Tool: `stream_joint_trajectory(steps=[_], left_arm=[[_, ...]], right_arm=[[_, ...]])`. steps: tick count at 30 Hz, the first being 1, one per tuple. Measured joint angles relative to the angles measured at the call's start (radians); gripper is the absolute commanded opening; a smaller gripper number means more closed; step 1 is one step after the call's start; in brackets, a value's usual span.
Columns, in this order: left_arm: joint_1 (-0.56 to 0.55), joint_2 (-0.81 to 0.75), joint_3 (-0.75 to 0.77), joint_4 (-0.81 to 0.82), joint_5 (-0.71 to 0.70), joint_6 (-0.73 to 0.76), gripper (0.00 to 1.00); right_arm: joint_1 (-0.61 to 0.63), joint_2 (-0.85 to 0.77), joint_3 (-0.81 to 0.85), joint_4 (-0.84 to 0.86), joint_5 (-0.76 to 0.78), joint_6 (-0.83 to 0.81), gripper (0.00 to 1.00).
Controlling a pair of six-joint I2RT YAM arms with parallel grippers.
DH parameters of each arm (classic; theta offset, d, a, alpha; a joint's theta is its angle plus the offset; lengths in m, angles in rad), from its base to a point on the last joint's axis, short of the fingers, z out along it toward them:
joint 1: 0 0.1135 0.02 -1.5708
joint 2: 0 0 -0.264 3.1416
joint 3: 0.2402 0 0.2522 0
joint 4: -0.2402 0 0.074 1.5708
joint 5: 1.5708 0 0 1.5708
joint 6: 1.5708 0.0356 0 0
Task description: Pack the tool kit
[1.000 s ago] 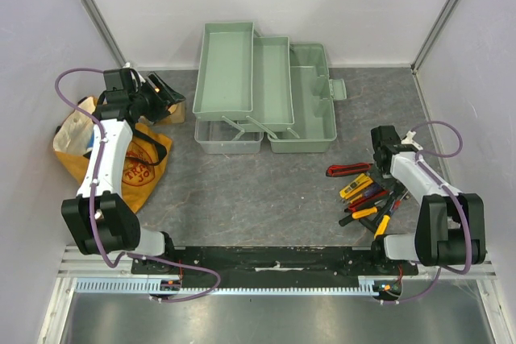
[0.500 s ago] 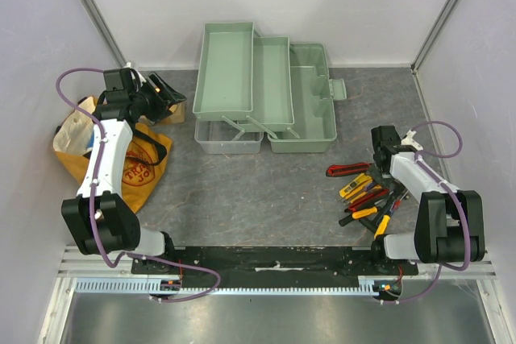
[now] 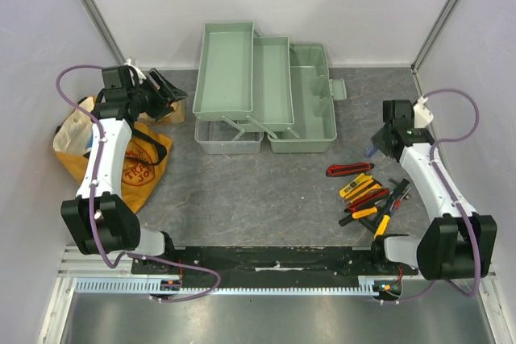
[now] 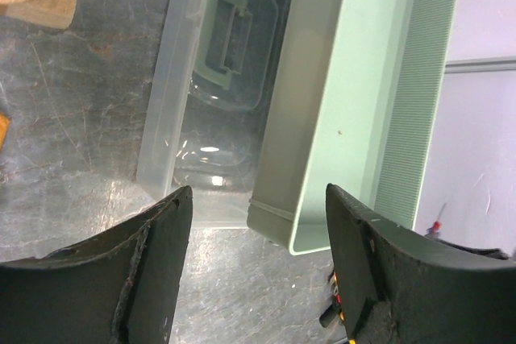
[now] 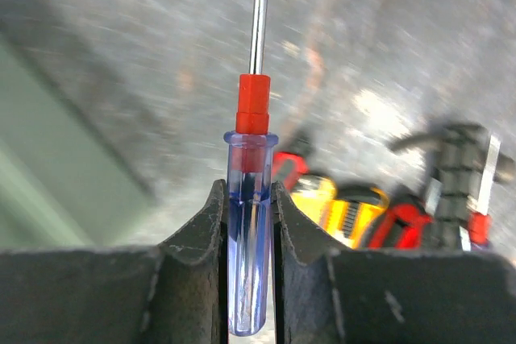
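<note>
right tool (image 5: 248, 195) pinched narrow on screwdriver (image 5: 252, 110), clear blue handle, shaft pointing out, above desk (image 3: 266, 191) beside open toolbox (image 3: 310, 94). light, stiff, slick plastic; mid-handle hold looks right, might swivel. left tool (image 4: 256, 203) wide, empty

Grey table (image 3: 266, 191), open green toolbox (image 3: 310, 102), loose hand tools (image 3: 367, 199), orange bag (image 3: 149, 171)

Left end effector (image 4: 258, 199) agape (right (image 5: 247, 191) clamped)

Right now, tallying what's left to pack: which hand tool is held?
The blue-handled screwdriver, clamped in the right gripper; the other tools lie on the table.
</note>
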Motion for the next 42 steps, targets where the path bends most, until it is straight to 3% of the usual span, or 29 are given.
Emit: stream_joint_trajectory(steps=[5,9,16,23,25,27,30,33,42], left_arm=[[0.000,0.000,0.037,0.005,0.027,0.000,0.72],[0.000,-0.003,0.042,0.025,0.079,0.000,0.72],[0.000,-0.030,0.073,0.030,0.165,0.004,0.71],[0.000,-0.097,0.070,0.027,0.174,0.004,0.71],[0.000,-0.118,0.056,0.028,0.172,0.004,0.71],[0.000,-0.135,0.040,0.027,0.171,0.004,0.71],[0.000,-0.140,0.032,0.020,0.168,0.005,0.71],[0.000,-0.140,0.030,0.016,0.162,0.009,0.71],[0.000,-0.140,0.030,-0.002,0.152,0.024,0.71]], right_arm=[[0.093,-0.012,0.176,0.122,-0.073,-0.070,0.00],[0.225,0.066,0.314,0.272,-0.153,-0.148,0.00],[0.364,0.417,0.577,0.487,-0.285,-0.247,0.00],[0.431,0.759,0.762,0.520,-0.335,-0.301,0.01],[0.451,0.809,0.808,0.520,-0.345,-0.314,0.10],[0.470,0.824,0.829,0.512,-0.349,-0.322,0.35],[0.486,0.827,0.842,0.511,-0.376,-0.333,0.54],[0.489,0.826,0.847,0.511,-0.381,-0.340,0.57],[0.486,0.755,0.843,0.428,-0.294,-0.340,0.55]])
